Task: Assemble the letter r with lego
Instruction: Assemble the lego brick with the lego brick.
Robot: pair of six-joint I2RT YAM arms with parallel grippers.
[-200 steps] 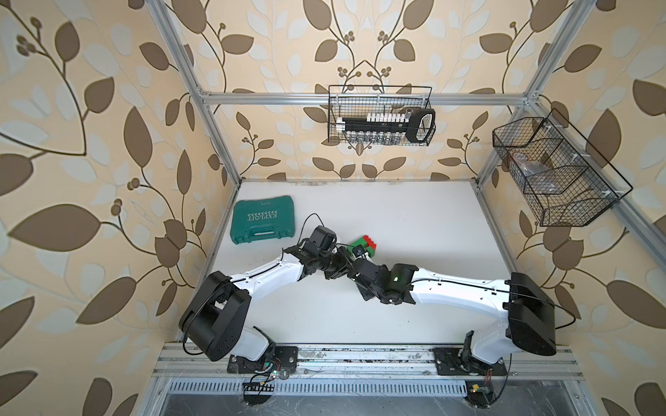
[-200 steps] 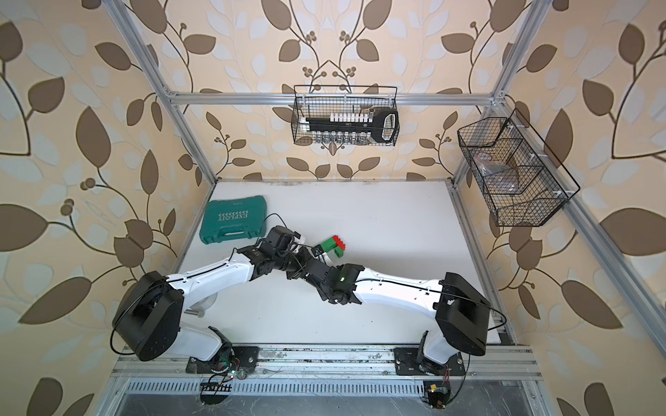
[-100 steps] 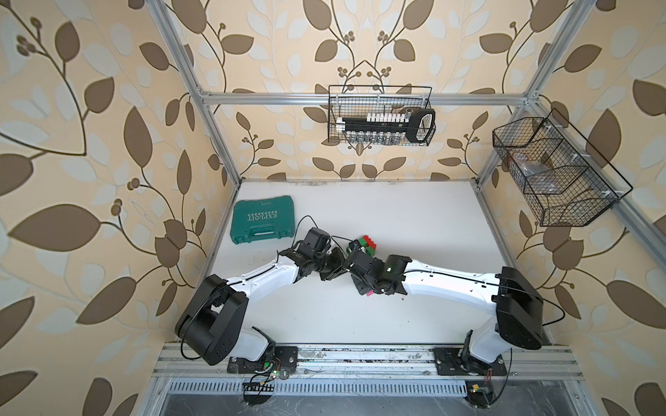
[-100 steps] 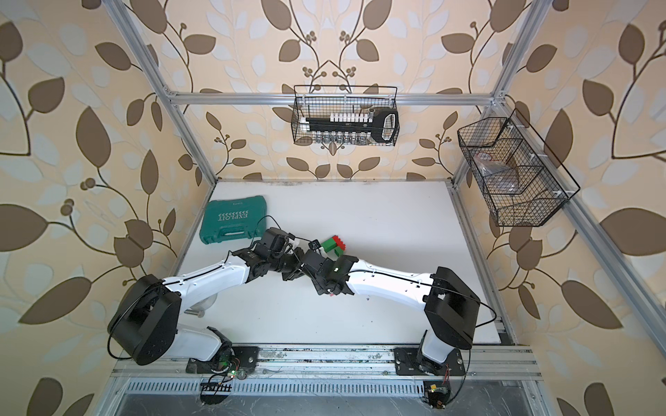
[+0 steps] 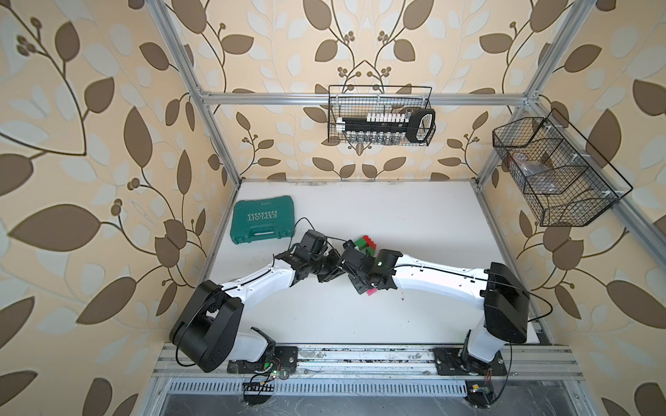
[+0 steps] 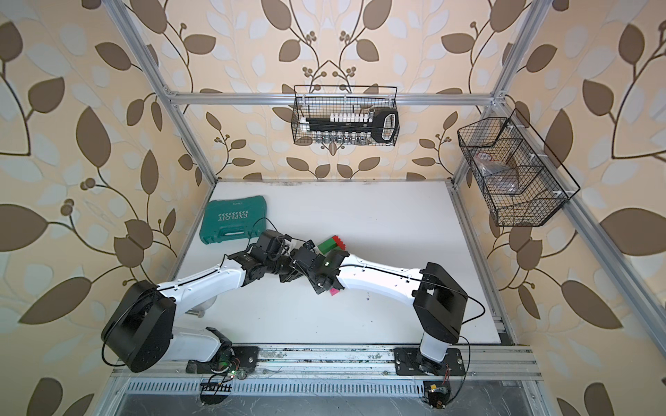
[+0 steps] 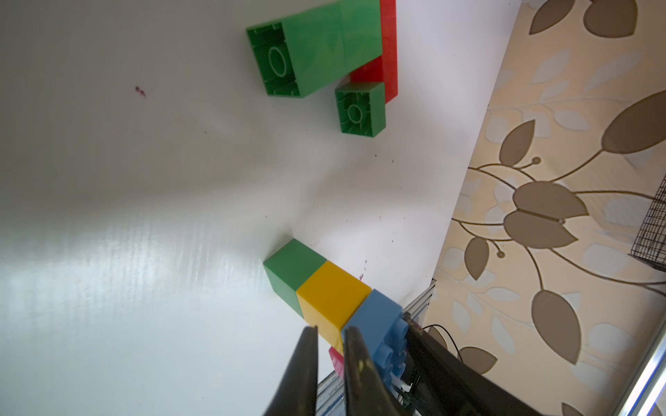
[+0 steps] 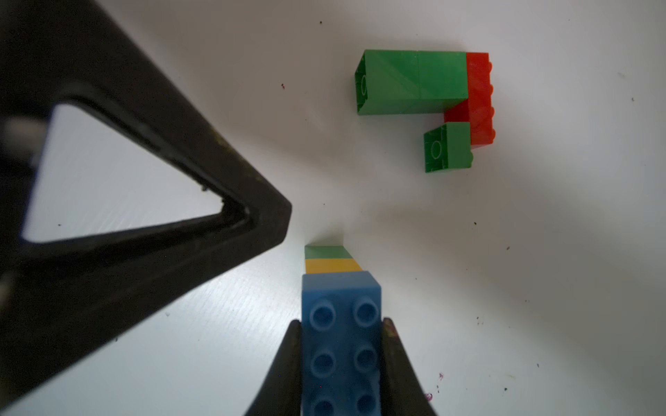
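In both top views the arms meet over a white bench (image 5: 360, 324), leaf-papered walls (image 5: 90, 144) around it, a teal tool case (image 5: 263, 223) beyond the left arm (image 5: 259, 284). Left wrist view: the left claw (image 7: 331, 329) stands a narrow slit open, empty. Right wrist view: the right claw (image 8: 341, 321) clamps the studded blue brick (image 8: 340, 360) of a blue-yellow-green stack (image 8: 331, 265); a glossy green-and-red lego assembly (image 8: 414, 83) lies apart on the bench.

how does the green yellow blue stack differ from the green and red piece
The green yellow blue stack is hook-shaped, in four colours with its pink brick, gripped at its blue brick by the right tool; the green and red piece is hook-shaped too, in two colours, lying free on the table. Both are studded bricks pressed together.
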